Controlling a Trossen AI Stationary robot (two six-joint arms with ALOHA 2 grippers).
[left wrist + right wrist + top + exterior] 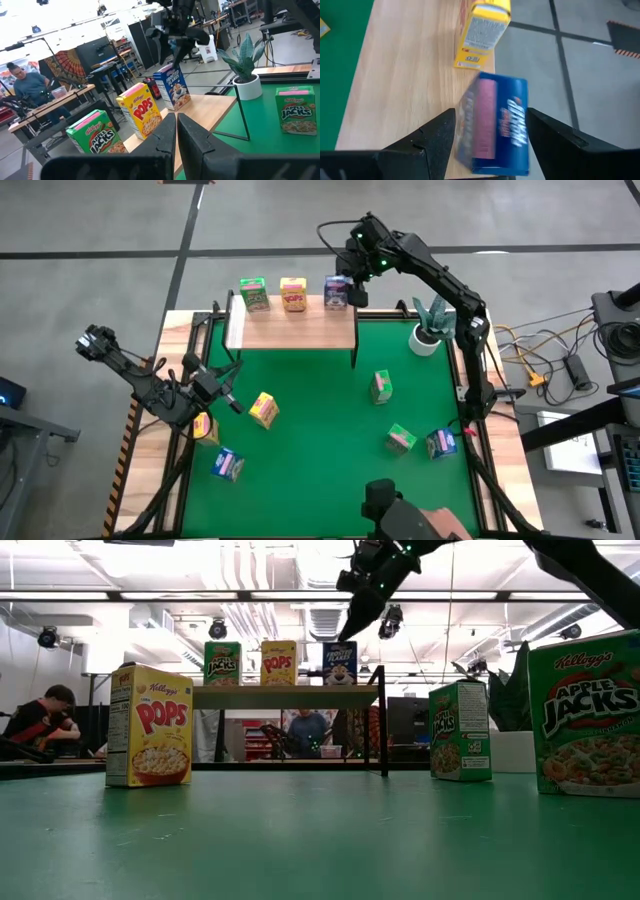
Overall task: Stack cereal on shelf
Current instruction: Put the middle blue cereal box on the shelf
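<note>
The shelf (290, 328) stands at the table's far edge. On its plank stand a green box (254, 293), a yellow box (293, 294) and a blue box (337, 292), all upright. My right gripper (491, 114) is open just above the blue box (495, 125), one finger on each side of its top, and touches nothing; the low view (352, 625) shows it clear of the box (339, 662). My left gripper (228, 392) is shut and empty, high over the table's left side.
Loose boxes lie on the green mat: two yellow (263, 410) (203, 427) and a blue one (227, 465) on the left, two green (381, 386) (400, 439) and a blue one (441, 443) on the right. A potted plant (430, 330) stands right of the shelf.
</note>
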